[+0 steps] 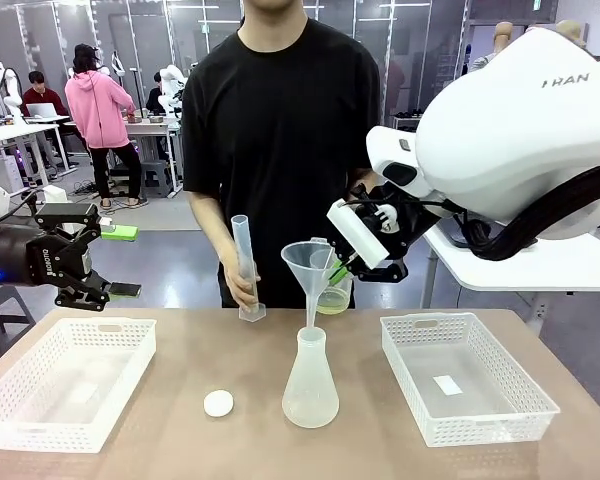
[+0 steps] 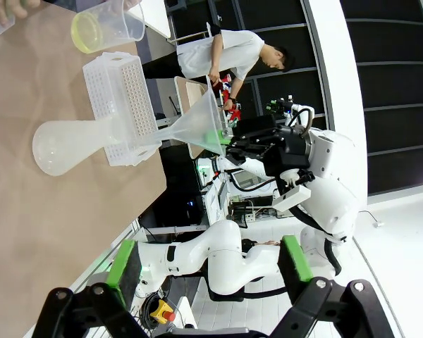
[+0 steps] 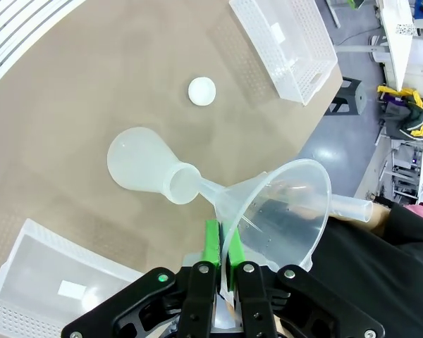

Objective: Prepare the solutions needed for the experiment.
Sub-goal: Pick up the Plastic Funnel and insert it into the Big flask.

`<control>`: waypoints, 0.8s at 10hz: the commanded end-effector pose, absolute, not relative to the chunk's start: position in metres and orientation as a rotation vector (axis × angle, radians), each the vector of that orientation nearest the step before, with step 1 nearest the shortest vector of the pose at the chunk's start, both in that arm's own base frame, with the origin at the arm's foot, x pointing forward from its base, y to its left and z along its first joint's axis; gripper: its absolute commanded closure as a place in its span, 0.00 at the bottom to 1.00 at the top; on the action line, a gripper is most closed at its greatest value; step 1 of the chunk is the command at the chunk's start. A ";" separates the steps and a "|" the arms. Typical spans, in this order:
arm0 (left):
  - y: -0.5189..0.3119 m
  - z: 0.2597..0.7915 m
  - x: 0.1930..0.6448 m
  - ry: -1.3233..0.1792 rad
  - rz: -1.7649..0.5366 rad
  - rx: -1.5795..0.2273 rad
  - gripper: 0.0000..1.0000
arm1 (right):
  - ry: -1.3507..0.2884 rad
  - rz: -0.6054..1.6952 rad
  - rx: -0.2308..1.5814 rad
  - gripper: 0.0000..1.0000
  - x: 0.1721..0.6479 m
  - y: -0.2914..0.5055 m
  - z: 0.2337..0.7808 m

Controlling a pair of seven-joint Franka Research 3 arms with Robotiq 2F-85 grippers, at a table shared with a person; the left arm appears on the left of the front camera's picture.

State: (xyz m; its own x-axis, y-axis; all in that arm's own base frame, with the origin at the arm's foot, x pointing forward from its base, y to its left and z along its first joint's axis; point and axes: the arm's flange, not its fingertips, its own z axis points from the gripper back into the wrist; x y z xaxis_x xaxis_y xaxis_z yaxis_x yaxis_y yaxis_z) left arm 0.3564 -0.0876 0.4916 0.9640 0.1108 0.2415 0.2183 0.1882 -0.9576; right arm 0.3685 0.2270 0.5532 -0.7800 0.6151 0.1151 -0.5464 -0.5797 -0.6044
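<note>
Flanking the flask [image 1: 310, 385], two baskets [image 1: 470, 428]; right pincer [image 1: 332, 272] clamped on funnel [image 1: 302, 258], left pincer [image 1: 122, 262] apart.

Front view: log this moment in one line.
right end effector: shut on funnel rim | funnel stem: in flask neck | left end effector: open, empty | solution: in beaker behind funnel

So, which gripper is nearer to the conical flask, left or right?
The right. The right gripper is just above the flask, shut on the rim of the funnel at its neck. The left gripper hangs open far off, up by the left basket.
</note>
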 end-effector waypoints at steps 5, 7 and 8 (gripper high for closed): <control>-0.089 0.493 0.357 -0.293 -0.076 -1.383 0.00 | -0.874 2.307 -0.144 0.95 0.384 0.227 0.527; -0.089 0.493 0.357 -0.293 -0.076 -1.383 0.00 | -0.871 2.301 -0.123 0.95 0.387 0.230 0.517; -0.089 0.493 0.357 -0.293 -0.076 -1.383 0.00 | -0.871 2.305 -0.123 0.95 0.387 0.231 0.513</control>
State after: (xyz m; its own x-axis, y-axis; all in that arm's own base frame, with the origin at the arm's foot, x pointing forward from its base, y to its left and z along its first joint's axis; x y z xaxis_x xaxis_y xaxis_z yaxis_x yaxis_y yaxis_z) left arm 0.3564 -0.0875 0.4916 0.9640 0.1109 0.2415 0.2183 0.1882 -0.9576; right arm 0.3857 0.2324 0.5248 -0.7599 0.6327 0.1489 -0.5806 -0.5578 -0.5931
